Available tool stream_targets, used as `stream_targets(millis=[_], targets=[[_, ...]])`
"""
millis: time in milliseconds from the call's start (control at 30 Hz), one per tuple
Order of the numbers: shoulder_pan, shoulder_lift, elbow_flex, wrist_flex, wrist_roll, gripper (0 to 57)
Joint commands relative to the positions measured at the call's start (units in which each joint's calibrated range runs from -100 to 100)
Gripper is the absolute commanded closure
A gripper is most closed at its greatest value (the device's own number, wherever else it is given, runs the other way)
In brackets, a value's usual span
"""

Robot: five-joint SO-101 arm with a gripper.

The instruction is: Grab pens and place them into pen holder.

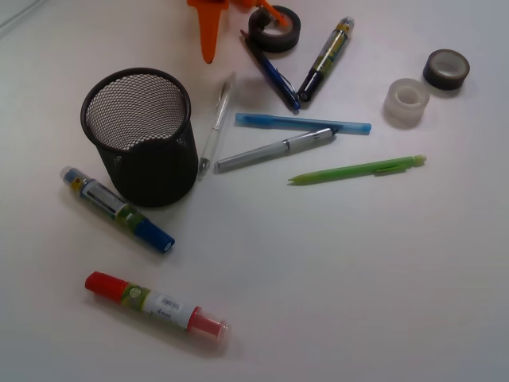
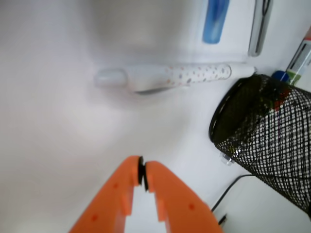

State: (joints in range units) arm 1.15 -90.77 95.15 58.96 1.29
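Two fat markers lie nearest in the front view: a red-capped marker at the bottom, and a blue-ended marker just beside the base of the pen holder. That black mesh cup stands upright on the white table, with nothing visible inside it. To its right the five pens lie loose on the table: the clear pen closest to the cup, then the silver-grey pen, the lime green pen and the light blue pen, with the dark blue pen farther back. Beyond it sit a black-ended marker, a black tape roll, a clear tape roll and a dark tape roll. Farthest, the orange gripper hangs above the table, its jaws pressed together on nothing.
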Motion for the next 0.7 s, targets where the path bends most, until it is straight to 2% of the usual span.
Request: stream_targets(millis=[0,200,433,500,600,667], targets=[[-1.41,5.73,-5.29,-4.2,-5.67,57.1],[-1.78,25.53,-15.53,-13.38,-17.92,57.1],[-0.89,45.17,-24.41,-13.56,-37.75,56.4],[-1.03,48.23,-24.95,-13.64,-41.32,51.9],[-1.86,51.29,-24.68,-15.22,-46.69,40.2],[-3.13,52.56,-24.77,-15.22,-49.43,35.2]])
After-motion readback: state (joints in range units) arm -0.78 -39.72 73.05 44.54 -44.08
